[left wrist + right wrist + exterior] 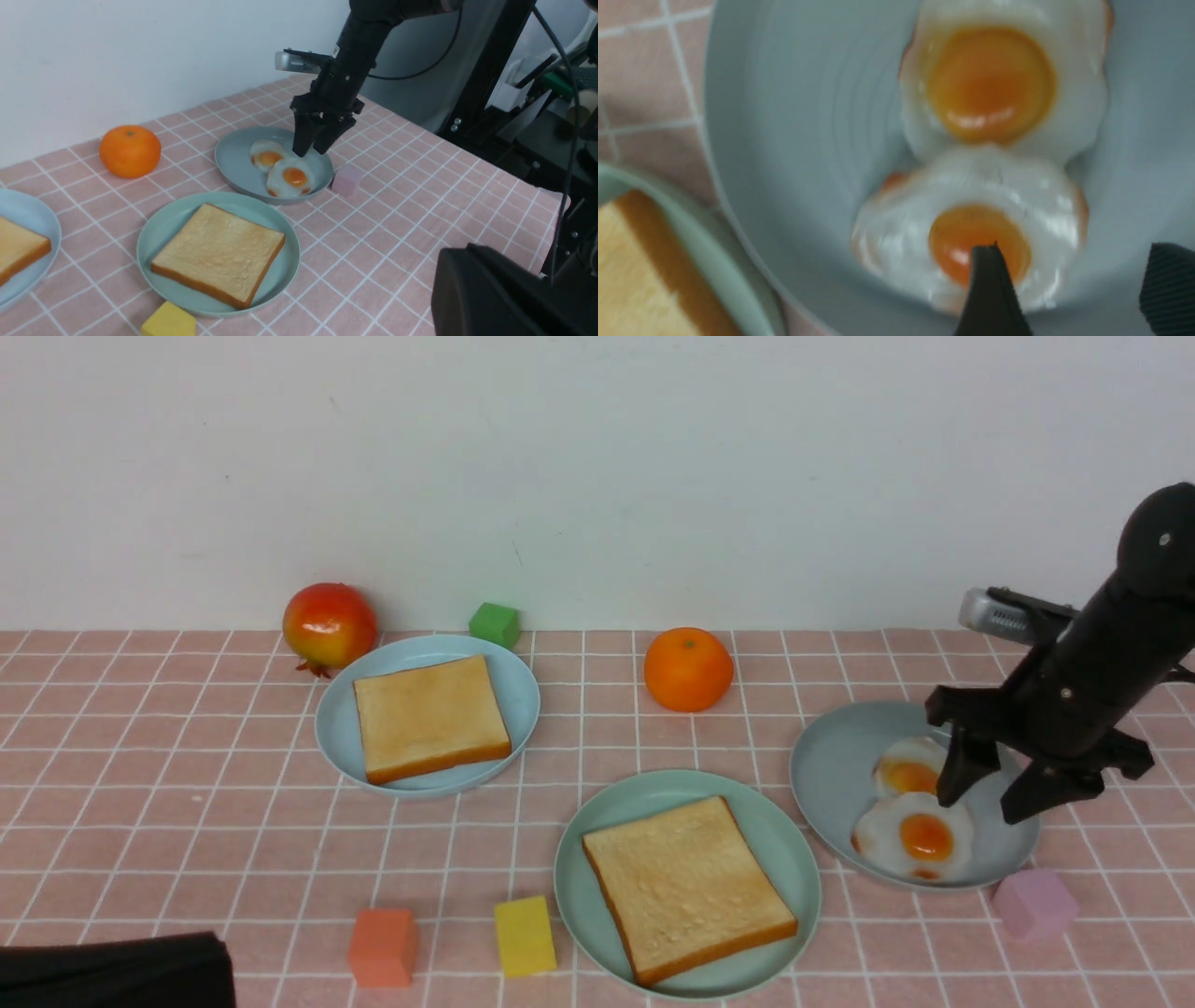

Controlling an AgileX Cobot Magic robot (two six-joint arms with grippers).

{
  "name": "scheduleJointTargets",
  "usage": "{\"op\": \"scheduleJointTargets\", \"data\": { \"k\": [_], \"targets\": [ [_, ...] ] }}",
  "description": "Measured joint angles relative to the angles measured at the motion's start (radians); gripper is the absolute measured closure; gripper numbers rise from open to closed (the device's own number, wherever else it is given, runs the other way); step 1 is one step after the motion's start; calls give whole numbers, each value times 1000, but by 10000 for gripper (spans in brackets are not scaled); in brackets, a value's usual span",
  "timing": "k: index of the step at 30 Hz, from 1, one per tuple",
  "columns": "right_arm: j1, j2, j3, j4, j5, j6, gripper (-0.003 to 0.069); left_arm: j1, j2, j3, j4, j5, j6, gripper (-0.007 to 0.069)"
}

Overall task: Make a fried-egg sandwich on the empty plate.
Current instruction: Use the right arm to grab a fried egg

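Note:
The mint-green plate sits at the front centre with one golden toast slice on it. A second toast slice lies on the pale blue plate at the back left. On the grey plate at the right lie two fried eggs, one partly over the other. My right gripper hangs open just above the nearer egg, holding nothing. My left gripper is shut and high above the table's front left, its dark body showing in the front view.
Against the wall are a pomegranate, a green cube and an orange. An orange block and a yellow block stand at the front. A pink cube sits beside the grey plate.

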Motion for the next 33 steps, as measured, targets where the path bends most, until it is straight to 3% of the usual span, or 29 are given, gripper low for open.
{"op": "scheduleJointTargets", "data": {
  "k": [11,29,30,33],
  "targets": [
    [1,71,-16,17,-30,13,228,0,13,0,-7,1,-1,613],
    [1,71,-17,20,-32,-62,587,0,13,0,-7,1,-1,613],
    [1,71,-17,16,-32,-74,636,0,13,0,-7,1,-1,613],
    [1,66,-17,7,-31,-80,664,0,13,0,-7,1,-1,613]
  ]
}}
